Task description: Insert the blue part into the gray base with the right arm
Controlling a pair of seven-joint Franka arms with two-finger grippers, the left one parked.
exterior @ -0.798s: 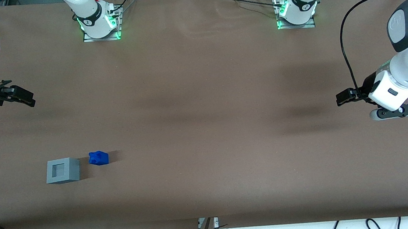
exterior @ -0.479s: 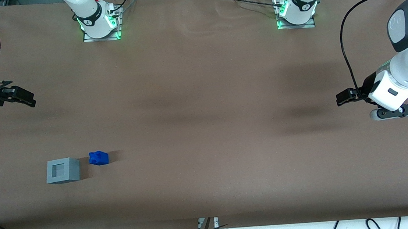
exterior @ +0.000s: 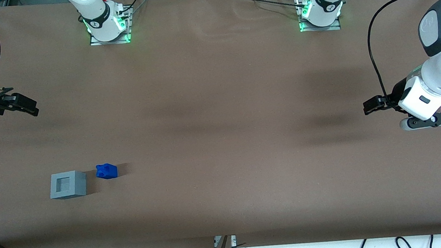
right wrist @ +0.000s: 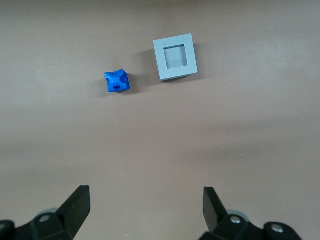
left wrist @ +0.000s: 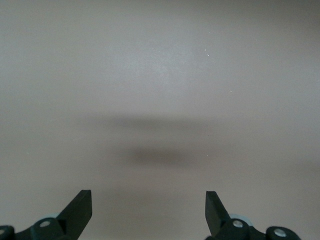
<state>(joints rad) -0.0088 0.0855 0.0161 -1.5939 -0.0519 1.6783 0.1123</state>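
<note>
The gripper (exterior: 23, 104) is held above the table (exterior: 222, 140) at the working arm's end, its fingers spread apart and empty. The blue part (exterior: 106, 171) is seen well apart from it, nearer the front camera, just beside the gray base (exterior: 68, 185), not touching.

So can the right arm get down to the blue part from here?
Probably yes: the open gripper hovers high, and nothing stands over the blue part, with the gray base only beside it.
</note>
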